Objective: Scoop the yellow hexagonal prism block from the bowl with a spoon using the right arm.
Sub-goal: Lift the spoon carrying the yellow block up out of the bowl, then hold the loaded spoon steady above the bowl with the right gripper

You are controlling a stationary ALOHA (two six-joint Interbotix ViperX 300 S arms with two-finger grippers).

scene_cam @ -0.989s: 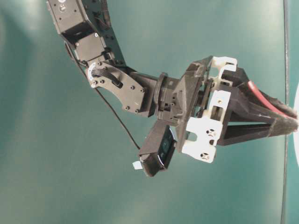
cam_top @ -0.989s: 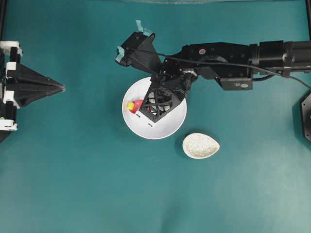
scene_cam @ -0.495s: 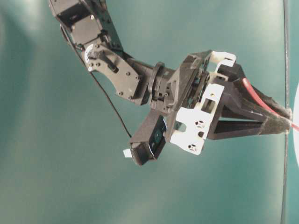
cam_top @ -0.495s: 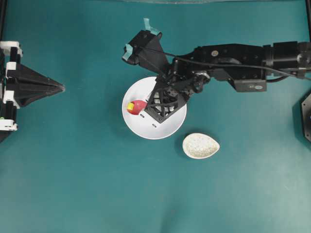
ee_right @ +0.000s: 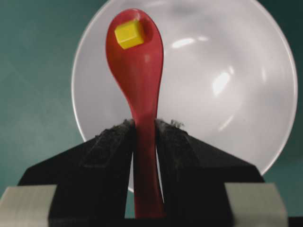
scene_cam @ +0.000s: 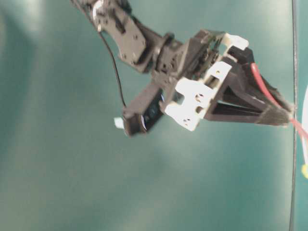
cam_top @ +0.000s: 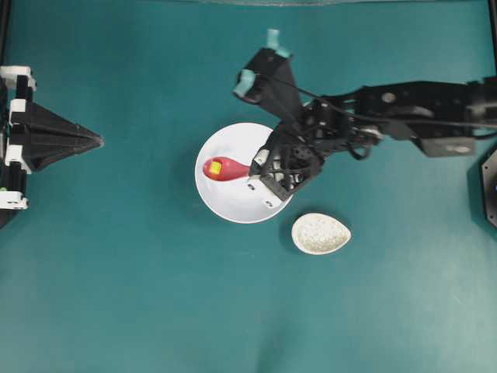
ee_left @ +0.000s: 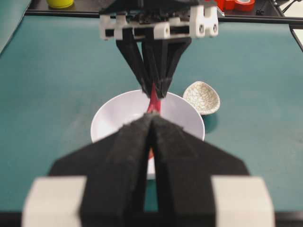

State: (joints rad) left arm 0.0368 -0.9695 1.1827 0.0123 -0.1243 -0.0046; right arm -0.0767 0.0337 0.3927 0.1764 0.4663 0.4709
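Observation:
The white bowl [cam_top: 233,203] sits mid-table. My right gripper [cam_top: 253,166] is shut on the handle of the pink-red spoon [cam_top: 229,169], which reaches left over the bowl. The yellow hexagonal prism block [cam_top: 211,166] lies in the spoon's scoop. In the right wrist view the spoon [ee_right: 137,66] runs up from between the black fingers [ee_right: 111,142], with the block [ee_right: 129,33] near the scoop's tip and the bowl [ee_right: 218,90] behind. My left gripper [cam_top: 98,141] rests far left, shut and empty, pointing at the bowl [ee_left: 118,116].
A small speckled oval spoon rest [cam_top: 321,233] lies just right of and in front of the bowl. The right arm stretches in from the right edge above it. Beyond the far table edge sit a yellow object [ee_left: 60,3] and red items [ee_left: 234,4].
The right arm has drawn back to the right and the spoon has come out from under the gripper. The yellow block, earlier at the scoop's edge, now lies in the scoop.

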